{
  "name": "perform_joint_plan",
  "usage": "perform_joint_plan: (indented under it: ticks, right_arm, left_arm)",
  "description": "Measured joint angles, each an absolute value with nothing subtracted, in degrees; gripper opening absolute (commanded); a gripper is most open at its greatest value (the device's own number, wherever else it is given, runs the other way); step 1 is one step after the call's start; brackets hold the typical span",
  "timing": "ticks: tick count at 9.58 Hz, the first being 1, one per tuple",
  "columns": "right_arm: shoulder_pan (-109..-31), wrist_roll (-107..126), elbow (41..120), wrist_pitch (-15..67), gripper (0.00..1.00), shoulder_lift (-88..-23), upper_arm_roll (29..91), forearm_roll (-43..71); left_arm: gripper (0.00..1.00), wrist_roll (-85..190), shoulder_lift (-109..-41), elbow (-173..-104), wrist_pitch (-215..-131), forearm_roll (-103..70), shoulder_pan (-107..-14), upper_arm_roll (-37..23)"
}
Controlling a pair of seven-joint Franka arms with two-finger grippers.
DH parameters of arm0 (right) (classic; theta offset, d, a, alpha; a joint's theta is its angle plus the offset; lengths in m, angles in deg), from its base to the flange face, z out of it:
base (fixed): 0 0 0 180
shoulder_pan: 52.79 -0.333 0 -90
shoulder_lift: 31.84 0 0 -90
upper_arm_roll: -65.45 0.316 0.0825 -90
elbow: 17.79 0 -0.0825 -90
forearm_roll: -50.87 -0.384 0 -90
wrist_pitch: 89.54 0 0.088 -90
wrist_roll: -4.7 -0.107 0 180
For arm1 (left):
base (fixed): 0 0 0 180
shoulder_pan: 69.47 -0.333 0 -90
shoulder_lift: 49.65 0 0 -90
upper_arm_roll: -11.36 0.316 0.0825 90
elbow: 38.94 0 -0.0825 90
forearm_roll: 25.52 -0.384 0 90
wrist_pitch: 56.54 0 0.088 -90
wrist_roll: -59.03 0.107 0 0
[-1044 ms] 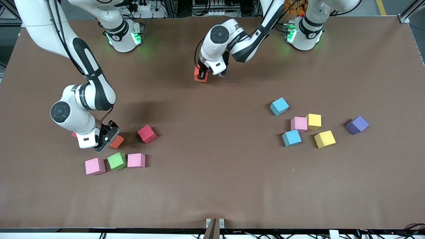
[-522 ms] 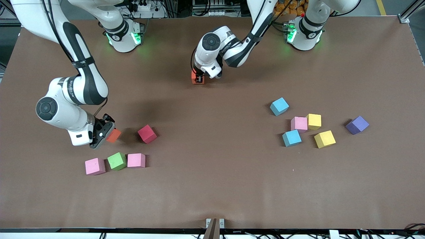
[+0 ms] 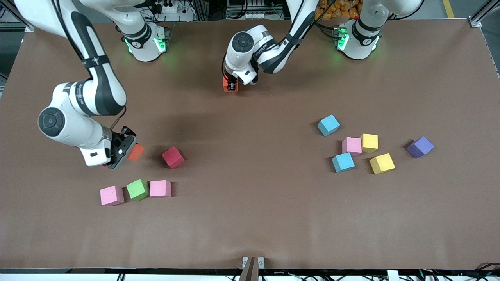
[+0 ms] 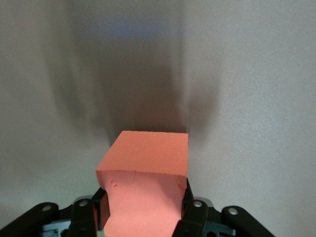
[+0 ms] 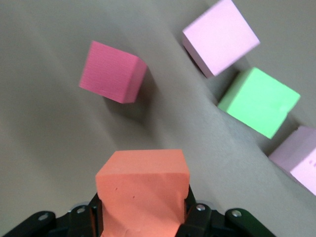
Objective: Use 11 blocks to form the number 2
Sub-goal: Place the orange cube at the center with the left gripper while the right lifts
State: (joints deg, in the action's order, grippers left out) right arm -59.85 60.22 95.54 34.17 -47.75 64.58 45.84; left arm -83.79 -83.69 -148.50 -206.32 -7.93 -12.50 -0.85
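Front view: the left gripper (image 3: 231,86), reaching in from its base toward the middle of the brown surface (image 3: 250,218), has its fingers pinching an orange cube (image 3: 226,84) low over the surface near the robots' bases. The right gripper (image 3: 125,150) hangs over its own end of the surface with its fingers pinching a second orange cube (image 3: 136,152), tilted and lifted clear. A crimson cube (image 3: 173,157) sits just beside that one. Nearer the camera lie a pink cube (image 3: 111,195), a green cube (image 3: 137,189) and another pink cube (image 3: 160,188) in a loose row — the green close to the second pink. Toward the left arm's end lie a light blue cube (image 3: 328,125), a pink cube (image 3: 352,146) touching a yellow cube (image 3: 369,143), a second light blue cube (image 3: 343,162), a second yellow cube (image 3: 382,163) and a purple cube (image 3: 420,146) set apart. No digit is laid out yet.

Left wrist view: the fingers (image 4: 190,217) clamp the orange cube (image 4: 145,182) from both sides, its shadow on the bare surface.

Right wrist view: the fingers (image 5: 94,219) squeeze the orange cube (image 5: 143,195) — the crimson cube (image 5: 112,72), the green cube (image 5: 258,101) and two pink cubes (image 5: 220,35) lie on the surface below.
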Motion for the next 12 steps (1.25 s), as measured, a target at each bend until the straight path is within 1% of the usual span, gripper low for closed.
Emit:
perform_joint_plan:
  ticks: [1,2,5,7,9,11,12]
  right_arm:
    - [-60.8,60.2,96.6,34.2,0.11,-46.8,64.6,45.8]
    - [-62.1,60.0,97.5,34.1,0.11,-45.7,64.7,45.6]
    - [-67.3,55.7,99.8,33.3,0.11,-42.7,64.8,45.5]
    - [-70.3,53.6,100.5,33.3,0.1,-42.1,64.9,45.5]
    - [-75.6,50.8,101.0,33.2,0.1,-41.7,64.9,45.7]
    - [-81.5,46.5,102.1,33.3,0.09,-41.0,64.9,48.2]
    - [-83.1,44.6,102.2,33.3,0.09,-41.0,64.9,49.2]
  left_arm:
    - [0.61,-83.8,-84.1,-148.4,-206.4,-7.9,-12.5,-0.8]
    - [1.0,-83.8,-84.1,-148.3,-206.4,-7.9,-12.5,-0.8]
    - [1.0,-82.0,-84.2,-148.2,-206.4,-9.3,-12.6,-0.5]
    - [1.0,-79.1,-83.2,-147.8,-206.5,-9.9,-13.7,0.0]
    - [1.0,-76.2,-80.1,-148.5,-205.6,-10.0,-14.8,0.0]
    - [1.0,-75.4,-77.1,-150.0,-203.4,-10.4,-14.7,-0.5]
    - [1.0,-75.4,-76.1,-151.2,-203.2,-10.6,-14.7,-0.8]
